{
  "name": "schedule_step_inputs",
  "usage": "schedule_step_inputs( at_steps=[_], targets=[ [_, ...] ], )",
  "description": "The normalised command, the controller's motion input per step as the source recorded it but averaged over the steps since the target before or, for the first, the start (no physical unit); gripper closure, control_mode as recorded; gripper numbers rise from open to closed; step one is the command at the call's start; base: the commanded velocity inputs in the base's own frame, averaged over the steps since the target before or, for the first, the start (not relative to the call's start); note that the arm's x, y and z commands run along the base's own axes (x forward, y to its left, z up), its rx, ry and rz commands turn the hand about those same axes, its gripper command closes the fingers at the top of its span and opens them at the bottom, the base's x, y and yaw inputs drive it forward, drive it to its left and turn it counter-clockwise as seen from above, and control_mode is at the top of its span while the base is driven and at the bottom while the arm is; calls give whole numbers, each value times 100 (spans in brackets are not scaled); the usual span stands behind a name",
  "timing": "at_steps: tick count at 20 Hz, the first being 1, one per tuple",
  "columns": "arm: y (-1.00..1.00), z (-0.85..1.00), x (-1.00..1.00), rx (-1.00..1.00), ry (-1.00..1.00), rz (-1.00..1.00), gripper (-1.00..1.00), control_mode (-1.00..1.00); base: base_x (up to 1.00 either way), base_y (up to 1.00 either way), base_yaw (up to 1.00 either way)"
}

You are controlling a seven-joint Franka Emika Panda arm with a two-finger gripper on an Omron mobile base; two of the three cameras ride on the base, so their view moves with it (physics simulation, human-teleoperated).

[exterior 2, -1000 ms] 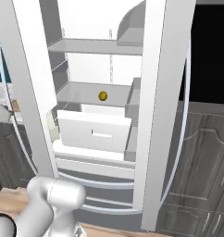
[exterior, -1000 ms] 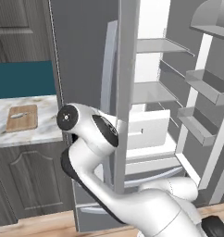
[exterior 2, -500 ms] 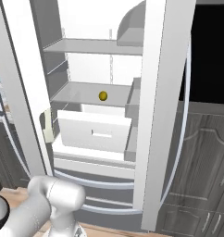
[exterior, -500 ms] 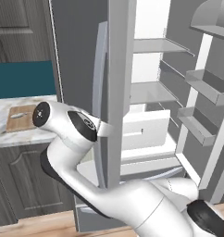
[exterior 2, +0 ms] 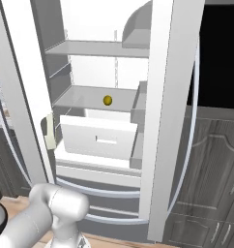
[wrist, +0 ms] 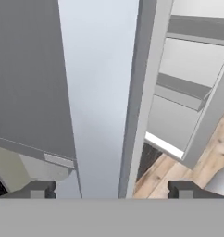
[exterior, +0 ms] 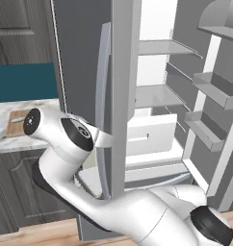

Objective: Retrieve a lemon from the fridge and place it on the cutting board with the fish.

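The grey fridge (exterior: 84, 57) stands with both doors open, its white shelves and drawer showing. The lemon (exterior 2: 108, 100) lies alone on the middle shelf, above the white drawer (exterior 2: 97, 139). My gripper (wrist: 111, 190) is open and low at the left door's edge, with the door handle (wrist: 100, 92) right ahead between the widely spread fingertips (wrist: 37, 189). In the left base view my wrist (exterior: 104, 139) reaches in beside the long door handle (exterior: 105, 96). The cutting board (exterior: 16, 124) lies on the marble counter at the left, half hidden by my arm; the fish's left end still shows.
The right door (exterior: 210, 101) with its bins stands swung out on the right. Dark wood-grain cabinets (exterior 2: 211, 169) flank the fridge, more sit under the counter (exterior: 3, 139). My elbow (exterior: 65, 139) bulks in front of the left door. Wooden floor (wrist: 178, 171) lies below.
My elbow has swung left toward the counter and the hand has moved left with the left door, swinging it wider open. The lemon has stayed put on its shelf.
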Motion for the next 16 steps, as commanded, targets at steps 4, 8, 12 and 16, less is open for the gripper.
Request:
schedule_step_inputs(
  at_steps=[4, 8, 12, 16],
  targets=[
    [1, 1, -51, 2, 1, 0, -100, -100, 0, 0, 0],
    [-79, 8, -74, 21, -1, 0, -100, -100, 0, 0, 0],
    [-75, 1, -92, 38, -12, 0, -100, -100, 0, 0, 0],
    [-96, 0, -41, 56, -14, 0, -100, -100, 0, 0, 0]
  ],
)
